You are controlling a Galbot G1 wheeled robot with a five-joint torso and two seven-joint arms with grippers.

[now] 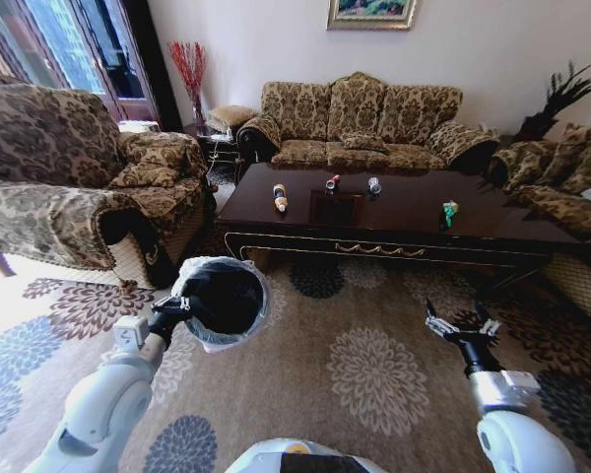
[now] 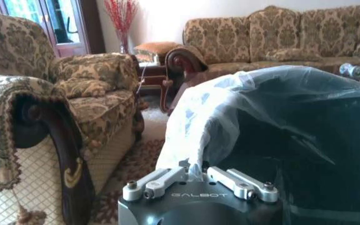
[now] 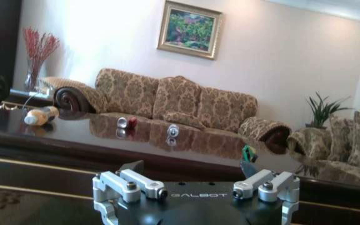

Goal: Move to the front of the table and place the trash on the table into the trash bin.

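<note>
Nothing is binned yet — all four pieces of trash (image 1: 280, 197) lie on the table (image 1: 404, 212), the left tool (image 1: 182, 310) clamped on the trash bin (image 1: 222, 301) rim, the right tool (image 1: 462, 326) spread apart, empty.

The word "GALBOT" is printed in pale capital letters on the flat black mounting plate of the left gripper (image 2: 198, 183), just below its two silver metal finger bases, as seen in the left wrist view. The same word "GALBOT" is printed in the same pale capitals on the black plate of the right gripper (image 3: 196, 187), between its silver finger bases, as seen in the right wrist view. No other text, label or number can be read on anything else.
</note>
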